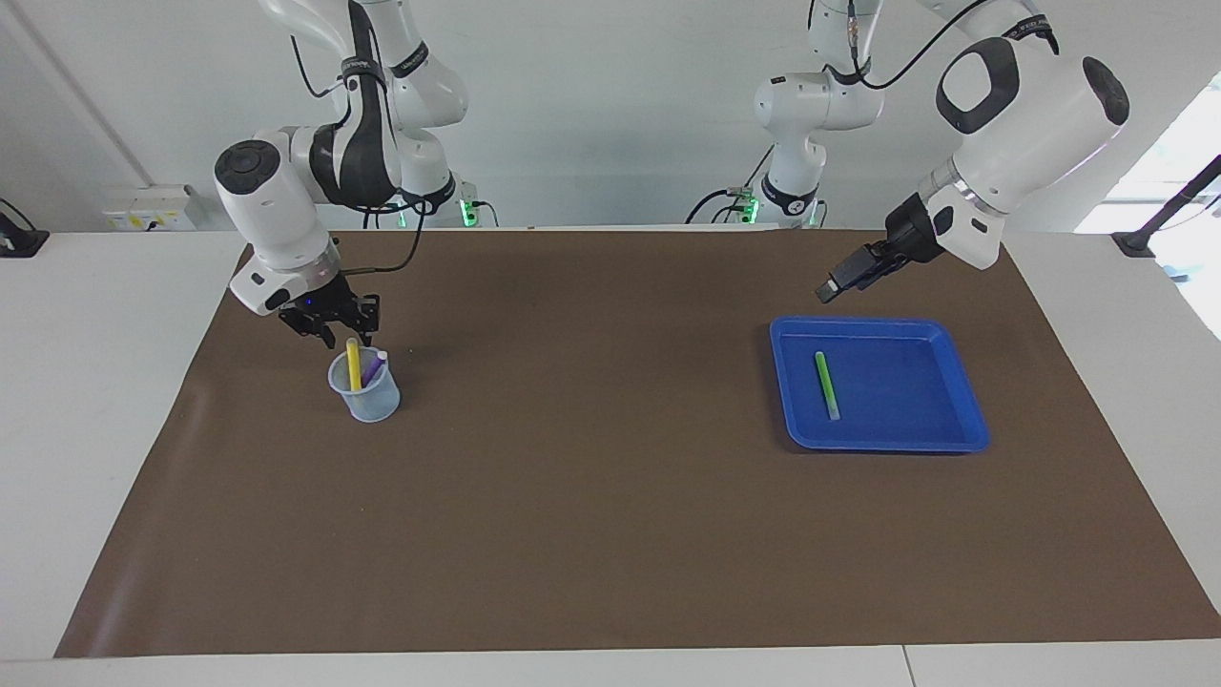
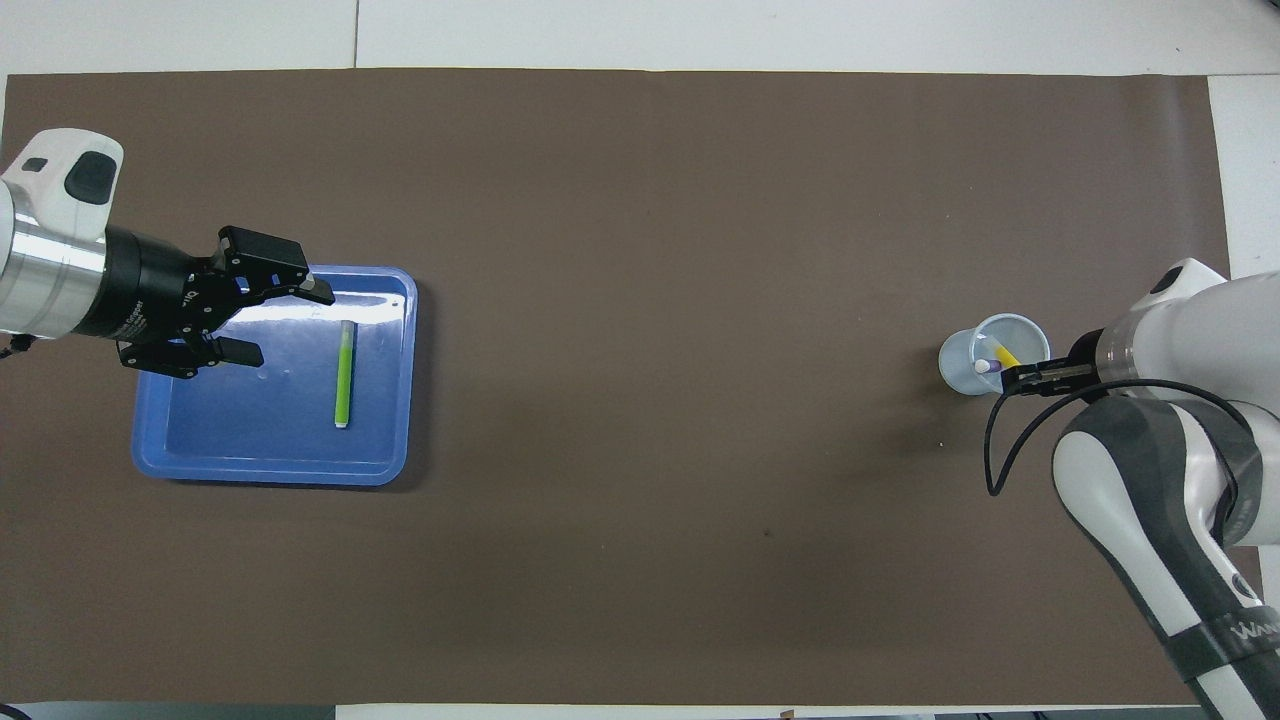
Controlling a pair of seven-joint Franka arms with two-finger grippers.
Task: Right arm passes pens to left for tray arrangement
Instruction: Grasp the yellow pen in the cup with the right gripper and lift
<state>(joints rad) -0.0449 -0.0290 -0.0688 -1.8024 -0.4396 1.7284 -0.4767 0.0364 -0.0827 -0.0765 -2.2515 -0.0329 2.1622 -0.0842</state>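
A translucent cup (image 1: 367, 401) (image 2: 960, 365) at the right arm's end holds a yellow pen (image 1: 354, 363) (image 2: 1006, 355) and a purple pen (image 1: 374, 367) (image 2: 983, 367). My right gripper (image 1: 349, 332) (image 2: 1012, 376) hangs just over the cup, part open at the yellow pen's top end; the pen's lower part is still inside the cup. A green pen (image 1: 826, 385) (image 2: 343, 372) lies in the blue tray (image 1: 954, 420) (image 2: 270, 470) at the left arm's end. My left gripper (image 1: 826, 289) (image 2: 285, 322) waits open and empty above the tray's half away from the robots.
A brown mat (image 1: 591, 496) covers the table between cup and tray. White tabletop (image 1: 95, 382) borders the mat at both ends.
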